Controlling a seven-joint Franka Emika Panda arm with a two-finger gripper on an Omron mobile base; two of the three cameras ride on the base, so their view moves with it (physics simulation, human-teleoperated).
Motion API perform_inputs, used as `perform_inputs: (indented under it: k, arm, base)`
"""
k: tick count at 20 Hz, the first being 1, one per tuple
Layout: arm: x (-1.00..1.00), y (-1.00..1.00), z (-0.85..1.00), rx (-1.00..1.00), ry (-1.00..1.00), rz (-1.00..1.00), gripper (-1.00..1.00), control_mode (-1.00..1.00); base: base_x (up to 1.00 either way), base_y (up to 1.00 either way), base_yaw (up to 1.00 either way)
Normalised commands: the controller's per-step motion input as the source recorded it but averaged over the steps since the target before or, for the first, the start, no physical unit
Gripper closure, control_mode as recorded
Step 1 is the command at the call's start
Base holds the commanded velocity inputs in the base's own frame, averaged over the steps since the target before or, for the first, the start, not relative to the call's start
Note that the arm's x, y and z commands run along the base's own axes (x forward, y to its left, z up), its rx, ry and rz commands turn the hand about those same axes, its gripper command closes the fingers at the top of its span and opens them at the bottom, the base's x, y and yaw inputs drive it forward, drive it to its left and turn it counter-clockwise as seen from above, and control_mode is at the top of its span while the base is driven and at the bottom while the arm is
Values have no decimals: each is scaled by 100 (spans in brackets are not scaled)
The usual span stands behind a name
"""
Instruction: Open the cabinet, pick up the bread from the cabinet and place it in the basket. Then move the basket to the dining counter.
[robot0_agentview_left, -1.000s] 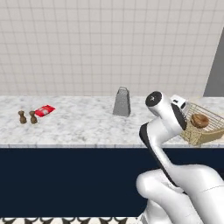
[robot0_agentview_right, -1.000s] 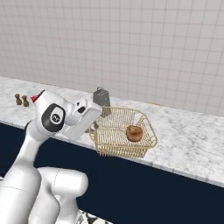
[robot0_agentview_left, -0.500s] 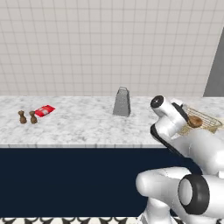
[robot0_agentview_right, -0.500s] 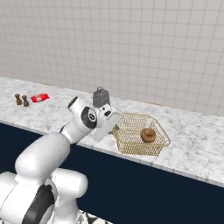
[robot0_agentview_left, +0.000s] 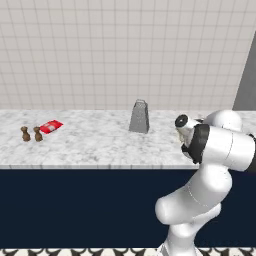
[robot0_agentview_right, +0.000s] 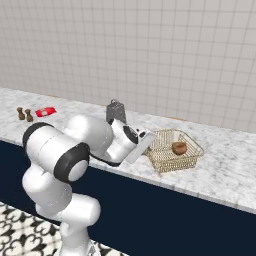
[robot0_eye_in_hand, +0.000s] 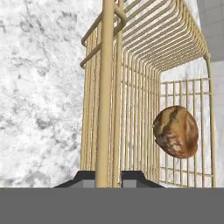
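On the marble dining counter sits the basket with the bread already lying inside it, so the fetching and loading look done. What seems to remain is setting the basket down for good and letting go. The gripper is pinched tight on the basket's rim wire, its two dark tips on either side of the thick golden bar. Beside the arm stand a grey grater, two small brown shakers and a red packet, well apart from the basket.
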Motion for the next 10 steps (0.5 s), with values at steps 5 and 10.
perform_inputs:
  k: [5, 10]
  arm:
    - [42, -12, -24, 4, 0, 4, -100, -100]
    - [-38, 16, 64, 5, -1, 0, -100, -100]
  base:
    - [0, 0, 0]
    - [0, 0, 0]
